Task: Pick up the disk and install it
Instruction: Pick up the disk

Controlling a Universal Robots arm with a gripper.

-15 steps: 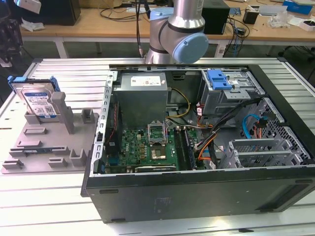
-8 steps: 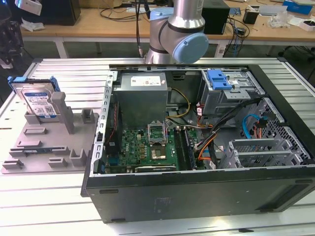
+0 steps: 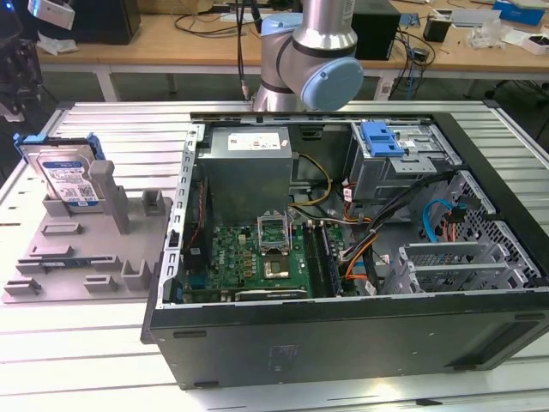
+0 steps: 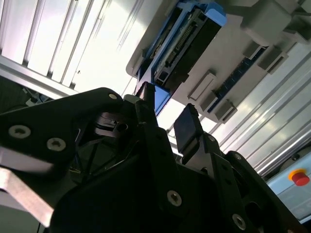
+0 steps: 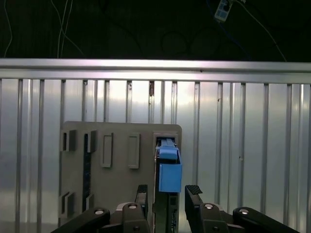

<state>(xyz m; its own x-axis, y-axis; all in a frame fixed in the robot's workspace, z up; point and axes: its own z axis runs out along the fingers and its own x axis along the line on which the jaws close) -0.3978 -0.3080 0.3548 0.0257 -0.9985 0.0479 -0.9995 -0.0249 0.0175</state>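
The disk (image 3: 67, 176), a silver drive in a blue carrier, stands on edge in a slot of the grey fixture (image 3: 77, 249) on the ribbed metal table (image 3: 103, 343), at the exterior view's left and well apart from the open computer case (image 3: 343, 335), whose drive cage (image 3: 403, 167) sits toward the exterior view's right; its labelled face is turned toward that camera and its long axis rises from the fixture with a slight lean. In the first wrist view the gripper (image 5: 167, 194) is lined up with the disk (image 5: 169, 167), which shows edge-on, its thin blue edge falling in the gap between the spread jaws, so the jaws bracket its thickness and not its length. In the second wrist view the gripper (image 4: 166, 103) has both fingertips short of the disk (image 4: 187, 46), with bright table showing between them; the jaws are open and hold nothing. By these pictures the pick-up is not yet made: the disk lies straight ahead of the jaws along their centre line, near but untouched.
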